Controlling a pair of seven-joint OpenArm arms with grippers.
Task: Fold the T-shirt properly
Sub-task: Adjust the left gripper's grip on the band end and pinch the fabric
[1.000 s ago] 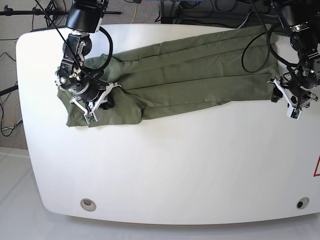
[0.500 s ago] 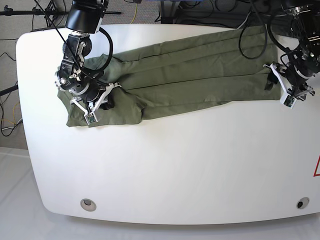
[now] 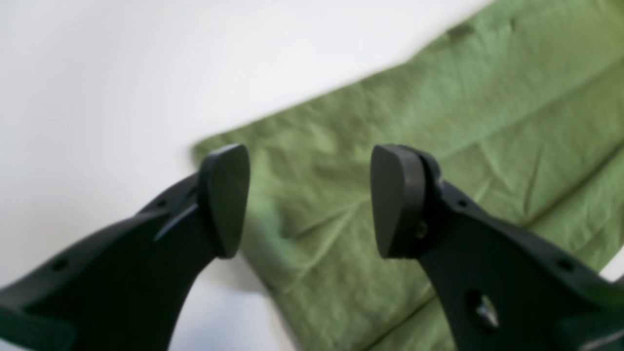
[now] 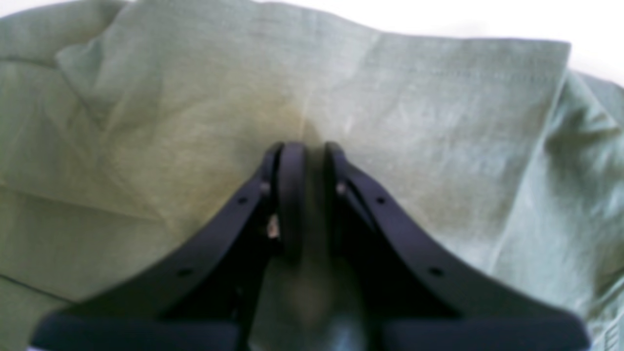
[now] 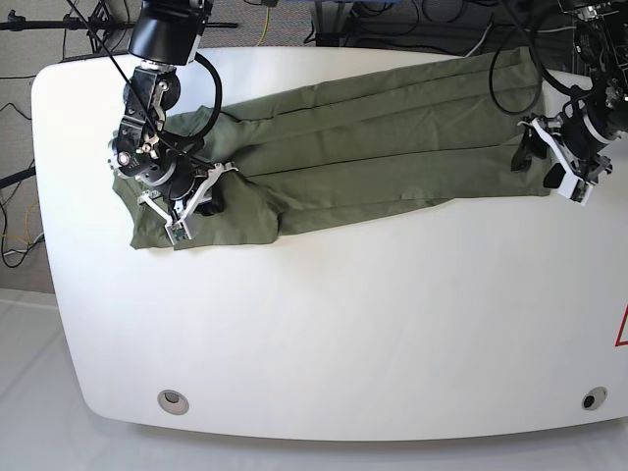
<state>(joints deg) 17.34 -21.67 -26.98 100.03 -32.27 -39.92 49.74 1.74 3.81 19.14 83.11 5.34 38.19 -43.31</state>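
Note:
The olive-green T-shirt (image 5: 373, 137) lies stretched in a long band from the table's left side to its far right corner. My right gripper (image 5: 211, 196) rests on the shirt's left end. In the right wrist view its jaws (image 4: 309, 161) are shut on a pinch of the T-shirt (image 4: 414, 122). At the shirt's right end my left gripper (image 5: 537, 169) hovers open. In the left wrist view nothing sits between its spread fingertips (image 3: 312, 200), and below them lies a corner of the T-shirt (image 3: 438, 107).
The white table (image 5: 343, 324) has two round holes near its front edge (image 5: 174, 400) (image 5: 589, 399) and a red mark (image 5: 622, 329) at the right edge. Cables and stands crowd the space behind the table's far edge (image 5: 412, 29).
My left gripper has moved toward the table's far edge along the shirt's right end and stays open. The right gripper and the shirt's left end have not moved.

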